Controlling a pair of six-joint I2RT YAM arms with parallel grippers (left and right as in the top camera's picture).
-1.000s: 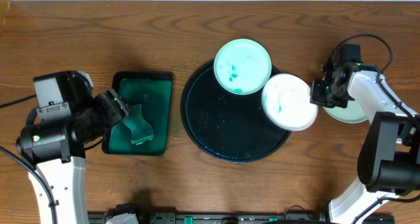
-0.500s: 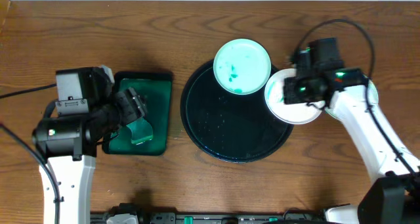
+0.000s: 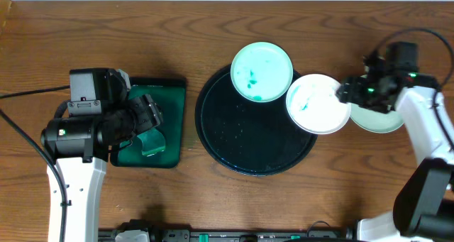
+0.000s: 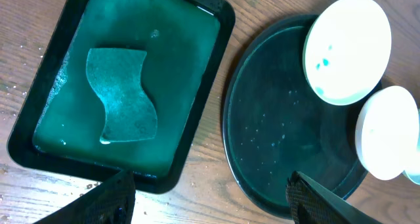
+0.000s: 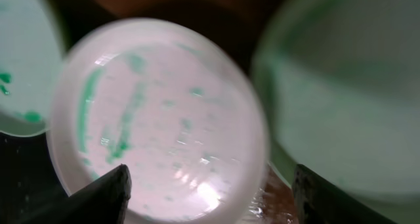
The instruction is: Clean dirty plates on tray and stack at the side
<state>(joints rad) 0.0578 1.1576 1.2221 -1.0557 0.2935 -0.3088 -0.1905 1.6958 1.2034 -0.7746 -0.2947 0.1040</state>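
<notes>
Right gripper (image 3: 345,92) pulling back rightward to the edge of the smeared plate (image 3: 318,104) (fingers spread), left gripper (image 4: 211,188) hovering spread-fingered over the sponge (image 4: 121,96) in the rectangular tray (image 4: 177,66).

I count three dirty plates: upper plate (image 3: 262,72), middle plate (image 3: 316,106), far-right plate (image 3: 376,123). One round tray (image 3: 241,139), one rectangular tray (image 3: 156,81), one sponge (image 3: 151,135). Two pincers: left pincer (image 3: 147,114), right pincer (image 3: 346,93).

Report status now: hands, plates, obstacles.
Left hand open by sponge. Right hand open beside plate overhanging tray. Second plate on tray, third plate on table. Nothing blocking.
</notes>
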